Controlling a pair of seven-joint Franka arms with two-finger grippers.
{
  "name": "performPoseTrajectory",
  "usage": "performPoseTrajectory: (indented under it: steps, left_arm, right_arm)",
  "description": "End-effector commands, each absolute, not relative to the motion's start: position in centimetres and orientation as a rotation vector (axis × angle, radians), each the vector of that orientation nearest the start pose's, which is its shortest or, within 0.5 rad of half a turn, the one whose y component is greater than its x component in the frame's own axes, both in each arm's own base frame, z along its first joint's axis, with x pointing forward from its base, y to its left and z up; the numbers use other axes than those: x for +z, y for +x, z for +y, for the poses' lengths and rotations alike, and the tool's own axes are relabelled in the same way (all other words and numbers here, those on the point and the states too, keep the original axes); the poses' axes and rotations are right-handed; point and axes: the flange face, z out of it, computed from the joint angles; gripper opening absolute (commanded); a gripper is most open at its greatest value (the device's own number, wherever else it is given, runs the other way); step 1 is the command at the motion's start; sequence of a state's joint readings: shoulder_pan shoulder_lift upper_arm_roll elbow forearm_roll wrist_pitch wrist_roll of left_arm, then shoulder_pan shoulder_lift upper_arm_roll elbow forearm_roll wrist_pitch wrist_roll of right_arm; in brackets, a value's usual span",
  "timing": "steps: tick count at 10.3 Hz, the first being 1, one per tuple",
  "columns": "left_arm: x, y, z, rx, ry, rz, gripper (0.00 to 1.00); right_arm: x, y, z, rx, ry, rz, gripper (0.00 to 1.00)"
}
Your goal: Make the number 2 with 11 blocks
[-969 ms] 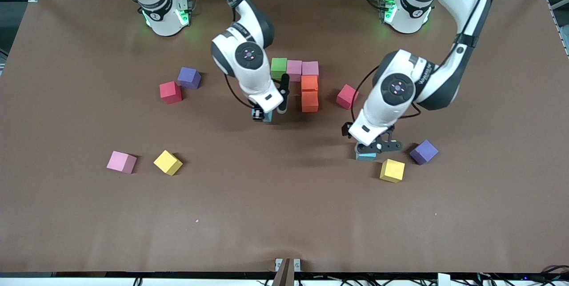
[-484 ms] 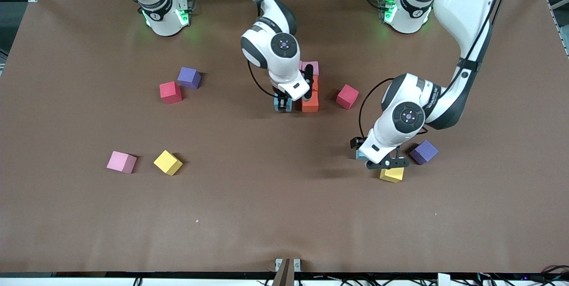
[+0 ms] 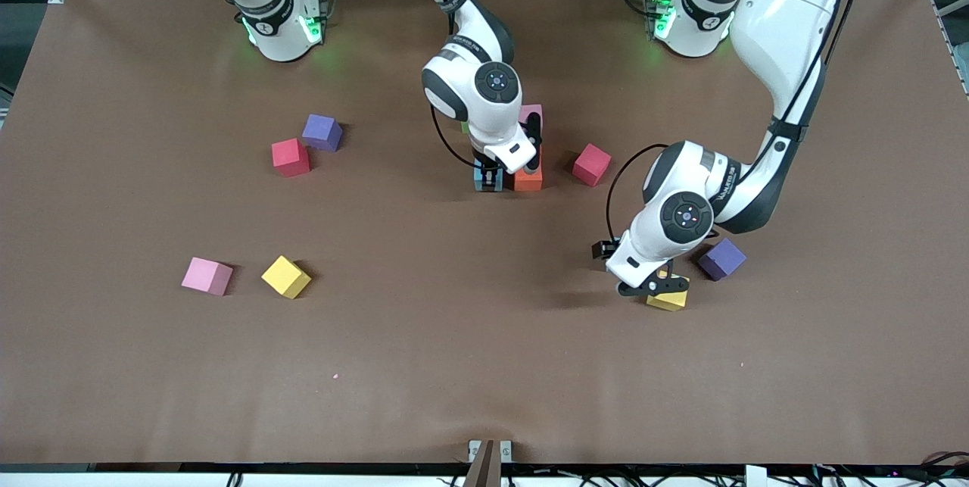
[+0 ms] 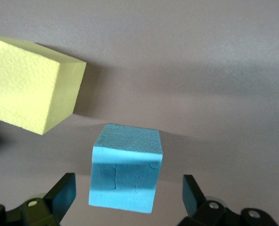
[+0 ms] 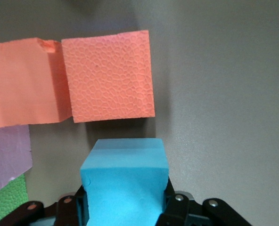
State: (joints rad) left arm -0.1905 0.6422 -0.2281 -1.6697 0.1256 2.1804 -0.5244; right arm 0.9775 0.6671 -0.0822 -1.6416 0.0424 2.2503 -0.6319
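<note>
My right gripper [image 3: 488,178] is shut on a blue cube [image 3: 488,184] and holds it right beside the nearer of two orange cubes [image 3: 528,180]. In the right wrist view the gripper [image 5: 125,207] grips this blue cube [image 5: 125,181] next to the orange pair [image 5: 109,77], with a pink cube [image 5: 7,155] and the green cube [image 5: 3,202] at the edge. My left gripper [image 3: 651,284] is low over the table beside a yellow cube [image 3: 669,300]. In the left wrist view the gripper [image 4: 127,195] is open around a second blue cube [image 4: 125,174] without touching it, near that yellow cube [image 4: 31,89].
Loose cubes on the table: red [image 3: 290,157] and purple [image 3: 322,131] toward the right arm's end, pink [image 3: 206,276] and yellow [image 3: 285,276] nearer the camera, a red one [image 3: 591,164] beside the orange pair, and a purple one [image 3: 721,258] by my left gripper.
My right arm carried its blue cube sideways to the orange cubes and lowered it beside them. My left arm shifted toward the yellow cube and now covers the second blue cube.
</note>
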Motion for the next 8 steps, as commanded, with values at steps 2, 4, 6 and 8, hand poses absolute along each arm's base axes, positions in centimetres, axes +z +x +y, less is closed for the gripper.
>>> performPoseTrajectory:
  steps: [2, 4, 6, 8]
  left_arm:
    - [21.1, 62.2, -25.3, 0.21, -3.104, -0.082, 1.0]
    - [20.9, 62.1, -25.2, 0.217, -3.102, -0.079, 1.0]
    - [20.4, 62.0, -25.0, 0.229, -3.097, -0.083, 0.87]
    - [20.3, 62.1, -24.8, 0.231, -3.095, -0.089, 0.71]
  right_arm:
    - [21.5, 42.4, 54.8, 0.072, -2.31, -2.192, 0.52]
    - [21.3, 42.7, 55.4, 0.057, -2.312, -2.186, 0.52]
    - [21.3, 42.5, 55.6, 0.058, -2.309, -2.184, 0.52]
    - [21.6, 42.0, 56.2, 0.051, -2.303, -2.185, 0.52]
